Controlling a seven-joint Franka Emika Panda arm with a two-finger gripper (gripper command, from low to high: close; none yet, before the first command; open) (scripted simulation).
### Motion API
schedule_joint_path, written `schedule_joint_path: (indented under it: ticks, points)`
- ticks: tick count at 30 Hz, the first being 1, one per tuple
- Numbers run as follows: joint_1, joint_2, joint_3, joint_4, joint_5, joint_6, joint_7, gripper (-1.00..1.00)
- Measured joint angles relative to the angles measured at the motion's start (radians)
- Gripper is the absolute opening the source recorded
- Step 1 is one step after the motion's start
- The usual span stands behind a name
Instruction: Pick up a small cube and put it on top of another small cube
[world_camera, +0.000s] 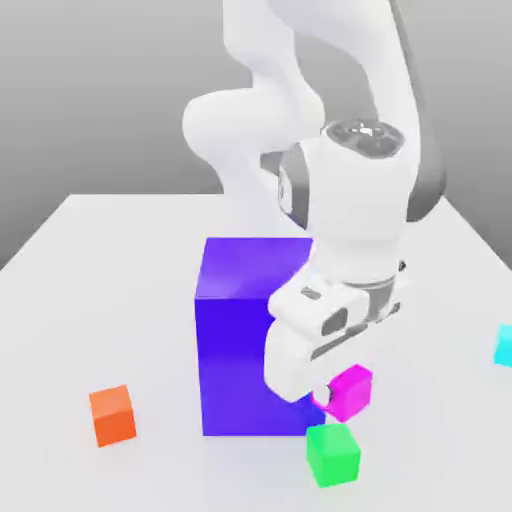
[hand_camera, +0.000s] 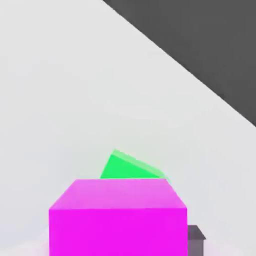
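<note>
Surface: flat white table (world_camera: 120, 260), matte, w/ plain grey backdrop behind it. In the hand view the table's edge runs diagonally against a dark grey area beyond.

Containers: none to report; objects are loose blocks on the table. Large blue block (world_camera: 235, 340) stands upright near the table's centre. Orange cube (world_camera: 112, 415) sits well apart toward the exterior view's left. Cyan cube (world_camera: 504, 345) sits at the exterior view's right edge, partly cut off.

Task items: magenta cube (world_camera: 349, 391) is at the tip of the gripper (world_camera: 335, 392), just beside the blue block's lower corner on the exterior view's right. Green cube (world_camera: 332, 454) rests on the table just in front of and below the magenta cube in the exterior view; the two appear apart, not stacked. In the hand view the magenta cube (hand_camera: 118, 218) sits close under the camera, w/ the green cube (hand_camera: 131, 167) tilted and partly hidden behind it.

Gripper: white arm reaches down over the blue block; fingers are closed onto the magenta cube. One dark fingertip (hand_camera: 196, 239) shows beside the cube's face.
</note>
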Motion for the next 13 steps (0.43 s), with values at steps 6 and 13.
schedule_joint_path:
  ticks: [6, 13]
  points:
    - [-0.014, 0.069, 0.024, 0.004, 0.049, 0.062, -0.033, 1.0]
    - [-0.008, -0.047, 0.001, -0.004, -0.033, -0.04, 0.027, 1.0]
